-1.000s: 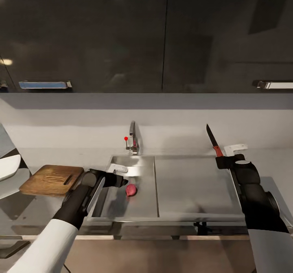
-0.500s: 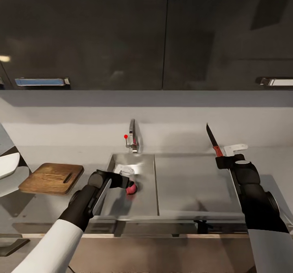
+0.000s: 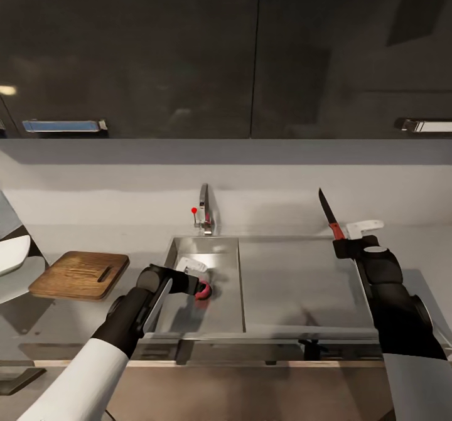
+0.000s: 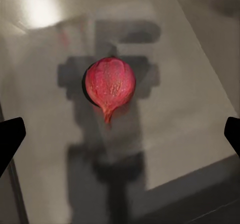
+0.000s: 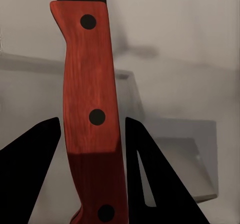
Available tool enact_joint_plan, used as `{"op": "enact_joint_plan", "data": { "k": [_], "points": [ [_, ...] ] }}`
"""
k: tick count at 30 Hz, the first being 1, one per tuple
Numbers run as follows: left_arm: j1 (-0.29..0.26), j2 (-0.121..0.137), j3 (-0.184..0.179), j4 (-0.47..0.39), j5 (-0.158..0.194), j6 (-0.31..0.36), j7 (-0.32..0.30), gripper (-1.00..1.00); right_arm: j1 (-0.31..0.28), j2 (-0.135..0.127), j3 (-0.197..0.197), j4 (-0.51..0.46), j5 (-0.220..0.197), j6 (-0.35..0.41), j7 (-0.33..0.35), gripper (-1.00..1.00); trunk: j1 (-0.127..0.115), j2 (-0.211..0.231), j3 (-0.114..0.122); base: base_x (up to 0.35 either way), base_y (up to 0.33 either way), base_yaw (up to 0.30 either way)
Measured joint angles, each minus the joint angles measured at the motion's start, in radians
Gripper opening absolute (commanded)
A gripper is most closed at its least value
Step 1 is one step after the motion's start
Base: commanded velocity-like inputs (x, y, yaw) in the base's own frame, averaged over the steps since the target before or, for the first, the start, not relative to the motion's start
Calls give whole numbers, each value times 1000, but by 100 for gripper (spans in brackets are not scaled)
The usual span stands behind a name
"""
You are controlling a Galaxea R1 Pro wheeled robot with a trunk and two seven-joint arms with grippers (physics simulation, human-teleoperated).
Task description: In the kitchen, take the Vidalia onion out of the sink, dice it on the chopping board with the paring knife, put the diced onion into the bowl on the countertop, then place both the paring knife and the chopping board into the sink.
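Observation:
The pinkish-red Vidalia onion (image 3: 203, 293) (image 4: 110, 86) lies on the floor of the steel sink (image 3: 220, 311). My left gripper (image 3: 196, 280) (image 4: 120, 136) hangs open just above it, and its dark fingertips (image 4: 10, 139) stand wide apart on either side without touching the bulb. The right gripper (image 3: 344, 240) (image 5: 92, 159) is shut on the red handle of the paring knife (image 3: 329, 216) (image 5: 92, 114), held upright over the countertop (image 3: 295, 283) right of the basin, dark blade pointing up. The brown chopping board (image 3: 78, 275) lies left of the sink. A white bowl (image 3: 12, 255) shows at the left edge.
The chrome faucet (image 3: 204, 211) with its red knob stands behind the basin. Dark glossy wall cabinets (image 3: 188, 51) hang above the pale backsplash. The counter's front edge runs just below the sink.
My left gripper has moved right and down into the basin, ending over the onion and partly covering it from the head camera. The right arm with the knife has held still.

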Motion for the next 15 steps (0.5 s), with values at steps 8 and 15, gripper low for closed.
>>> {"op": "enact_joint_plan", "data": {
  "k": [8,15],
  "points": [
    [0,2,0,-3,0,0,0,100,4,1,-40,-1,-1,-98,2,-100,0,0,0,0,0,0],
    [0,3,2,-5,0,0,0,100,5,1,-69,-1,-1,-115,2,-100,0,0,-3,0,0,0]
  ]
}}
